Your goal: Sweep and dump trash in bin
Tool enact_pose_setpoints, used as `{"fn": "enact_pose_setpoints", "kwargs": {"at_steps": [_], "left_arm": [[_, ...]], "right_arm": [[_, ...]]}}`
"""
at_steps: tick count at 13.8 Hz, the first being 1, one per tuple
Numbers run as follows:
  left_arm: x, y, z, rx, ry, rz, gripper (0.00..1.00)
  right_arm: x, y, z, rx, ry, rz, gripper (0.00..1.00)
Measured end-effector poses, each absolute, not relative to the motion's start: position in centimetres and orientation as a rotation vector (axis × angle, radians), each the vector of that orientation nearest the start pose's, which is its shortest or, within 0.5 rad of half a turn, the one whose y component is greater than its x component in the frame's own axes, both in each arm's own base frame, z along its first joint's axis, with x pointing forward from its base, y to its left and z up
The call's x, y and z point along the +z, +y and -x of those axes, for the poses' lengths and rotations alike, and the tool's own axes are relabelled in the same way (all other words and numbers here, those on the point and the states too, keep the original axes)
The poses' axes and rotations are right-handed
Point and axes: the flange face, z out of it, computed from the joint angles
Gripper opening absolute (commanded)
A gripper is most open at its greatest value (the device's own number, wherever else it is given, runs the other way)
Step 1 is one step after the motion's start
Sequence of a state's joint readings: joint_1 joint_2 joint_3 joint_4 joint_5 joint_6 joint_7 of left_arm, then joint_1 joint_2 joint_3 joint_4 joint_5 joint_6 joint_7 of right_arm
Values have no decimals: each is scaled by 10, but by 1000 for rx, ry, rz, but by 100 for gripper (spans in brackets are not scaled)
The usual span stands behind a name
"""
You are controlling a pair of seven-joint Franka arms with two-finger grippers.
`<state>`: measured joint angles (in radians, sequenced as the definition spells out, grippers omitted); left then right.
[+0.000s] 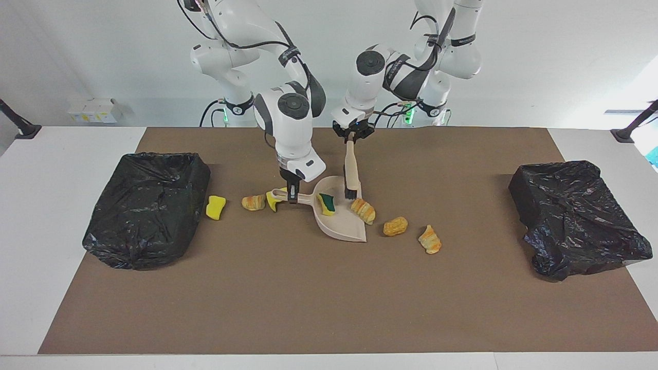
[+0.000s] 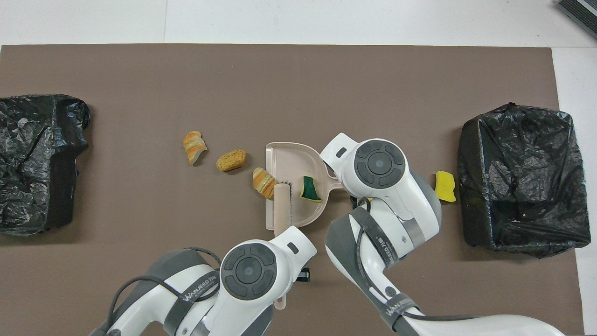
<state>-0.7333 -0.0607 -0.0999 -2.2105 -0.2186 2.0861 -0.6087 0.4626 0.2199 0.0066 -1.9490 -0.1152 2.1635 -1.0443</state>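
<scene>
I see my left gripper (image 1: 352,136) clamped on the brush (image 1: 351,172), bristles inside the dustpan (image 1: 342,226); my right gripper (image 1: 293,195) pinches its handle. One green-backed sponge (image 1: 326,203) lies in the pan, a pastry (image 1: 363,210) at its lip.

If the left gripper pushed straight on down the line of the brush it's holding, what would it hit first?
Most likely the dustpan: the left gripper holds the brush, whose bristles sit at the pan's open edge, beside the pastry. Depth is hard to judge.
</scene>
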Motion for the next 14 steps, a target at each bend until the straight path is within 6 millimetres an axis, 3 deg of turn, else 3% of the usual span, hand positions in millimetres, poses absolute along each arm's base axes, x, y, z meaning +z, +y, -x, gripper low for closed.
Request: {"fn": "enact_pose_setpoints", "kwargs": {"at_steps": [3, 6, 11, 14], "left_arm": [[397, -363, -365, 286, 145, 3210, 0], [391, -314, -405, 287, 61, 3134, 0], [422, -258, -466, 283, -34, 3006, 0], [414, -202, -502, 294, -120, 2973, 0]], "right_arm": [[368, 267, -538, -49, 2166, -2151, 0], [368, 267, -538, -49, 2166, -2151, 0], [367, 267, -538, -49, 2166, -2152, 0], [367, 267, -537, -51, 2165, -2153, 0]]}}
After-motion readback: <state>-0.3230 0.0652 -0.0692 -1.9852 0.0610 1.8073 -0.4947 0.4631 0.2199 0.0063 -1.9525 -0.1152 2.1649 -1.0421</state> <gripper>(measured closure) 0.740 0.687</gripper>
